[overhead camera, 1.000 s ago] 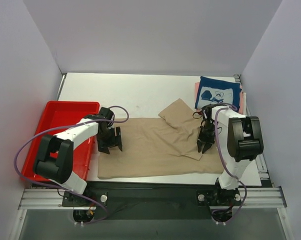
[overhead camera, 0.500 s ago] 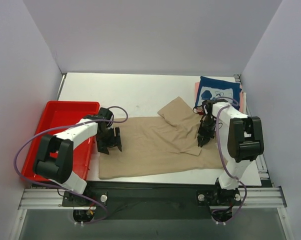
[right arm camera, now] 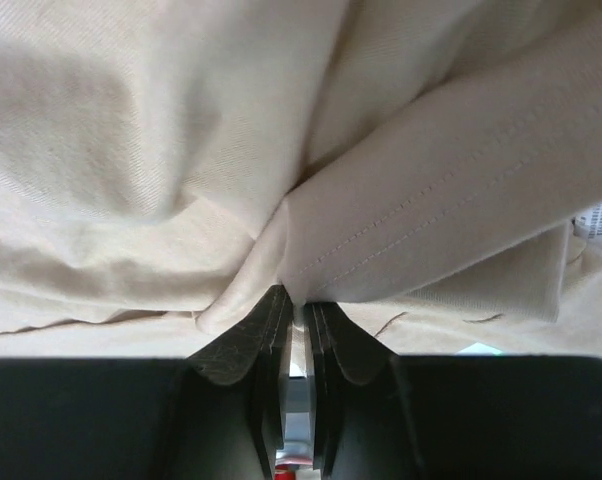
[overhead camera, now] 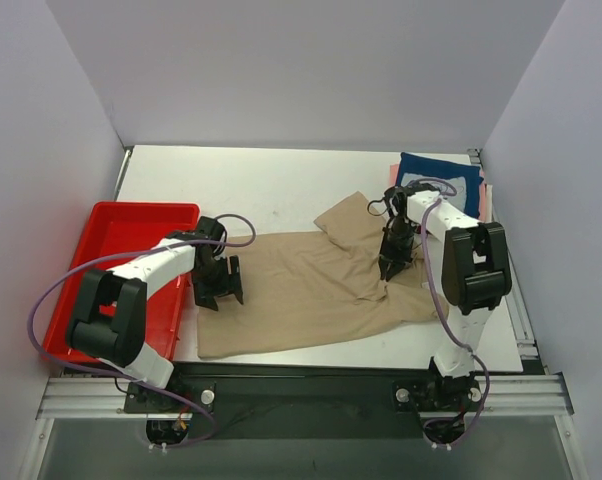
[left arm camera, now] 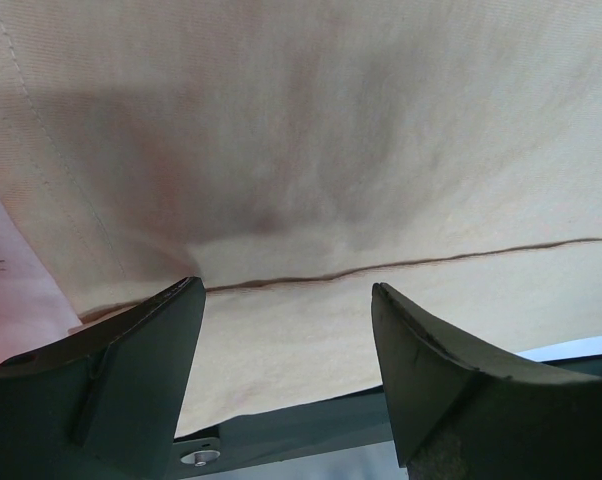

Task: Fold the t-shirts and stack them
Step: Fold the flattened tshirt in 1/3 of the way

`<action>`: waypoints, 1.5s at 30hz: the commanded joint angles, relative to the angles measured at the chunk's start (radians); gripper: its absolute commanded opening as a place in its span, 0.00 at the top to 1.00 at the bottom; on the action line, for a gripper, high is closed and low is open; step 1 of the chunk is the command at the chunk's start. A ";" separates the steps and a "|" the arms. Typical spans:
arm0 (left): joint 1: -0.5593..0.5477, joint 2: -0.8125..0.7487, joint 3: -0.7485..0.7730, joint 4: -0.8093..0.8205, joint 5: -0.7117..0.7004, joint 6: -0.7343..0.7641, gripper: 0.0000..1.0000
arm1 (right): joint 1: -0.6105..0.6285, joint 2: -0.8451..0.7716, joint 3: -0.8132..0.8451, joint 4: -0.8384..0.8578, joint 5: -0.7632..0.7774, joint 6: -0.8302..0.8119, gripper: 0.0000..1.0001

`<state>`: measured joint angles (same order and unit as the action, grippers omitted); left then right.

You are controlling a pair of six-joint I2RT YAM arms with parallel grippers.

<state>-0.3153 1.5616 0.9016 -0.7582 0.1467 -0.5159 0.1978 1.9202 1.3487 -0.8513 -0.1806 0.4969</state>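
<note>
Tan t-shirt (overhead camera: 291, 290), plain soft cloth, spread across the near middle of the white table (overhead camera: 251, 190). Near hem close along the table's near edge. Left part flat and smooth, right part rucked and drawn into folds.

At the shirt's left edge, black two-finger left gripper (overhead camera: 221, 298), pointing down at the cloth, just right of the red plastic tray (overhead camera: 141, 207). Jaws wide apart, nothing between them. From the left wrist, only tan cloth and one stitched seam running left to right between the two fingertips; contact with the cloth impossible to tell.

Further right and a little farther back, black two-finger right gripper (overhead camera: 386, 272), down on the rucked right part of the tan t-shirt. Jaws pressed together on a pinched fold of it. From the right wrist, a double-stitched hem band bunched right at the fingertips, with looser folds spreading away to the left. A small white label at that view's right edge, its print too small to read.

Beyond the right gripper, one sleeve of the tan t-shirt lying at an angle toward the far side.

At the far right corner of the table, navy folded t-shirt with white cartoon print (overhead camera: 451, 180), well apart from the tray. Under it, pink cloth (overhead camera: 393, 180) showing at its left and right edges.
</note>
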 commanded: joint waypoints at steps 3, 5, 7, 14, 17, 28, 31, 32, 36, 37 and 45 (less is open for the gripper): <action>0.010 -0.037 -0.004 0.016 0.011 0.004 0.22 | 0.012 -0.001 0.037 -0.101 0.027 -0.006 0.84; 0.012 -0.037 -0.007 0.016 0.013 0.001 0.22 | 0.011 -0.010 0.033 -0.104 0.032 -0.009 0.81; 0.012 -0.038 -0.009 0.017 0.014 0.002 0.22 | 0.012 -0.024 0.036 -0.112 0.032 -0.011 0.79; 0.012 -0.031 -0.010 0.020 0.022 0.005 0.21 | 0.012 -0.010 0.058 -0.114 0.017 -0.024 0.90; 0.012 -0.028 -0.009 0.022 0.025 0.008 0.22 | 0.022 0.006 0.087 -0.117 0.010 -0.027 1.00; 0.012 -0.023 -0.009 0.019 0.031 0.011 0.21 | 0.051 0.112 0.216 -0.117 -0.034 0.019 1.00; 0.012 -0.021 -0.006 0.017 0.030 0.013 0.22 | 0.066 0.134 0.251 -0.117 -0.040 0.026 0.96; 0.012 -0.020 -0.006 0.014 0.030 0.011 0.22 | 0.069 0.140 0.260 -0.117 -0.042 0.034 0.94; 0.012 -0.017 0.002 0.011 0.030 0.016 0.22 | 0.080 0.158 0.296 -0.118 -0.045 0.051 0.84; 0.012 -0.015 0.002 0.010 0.030 0.016 0.22 | 0.084 0.158 0.302 -0.117 -0.045 0.057 0.82; 0.012 0.000 0.006 0.016 0.036 0.017 0.22 | 0.089 0.160 0.366 -0.114 -0.053 0.086 0.55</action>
<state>-0.3103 1.5570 0.8886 -0.7570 0.1658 -0.5117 0.2825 2.0777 1.6707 -0.9134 -0.2287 0.5598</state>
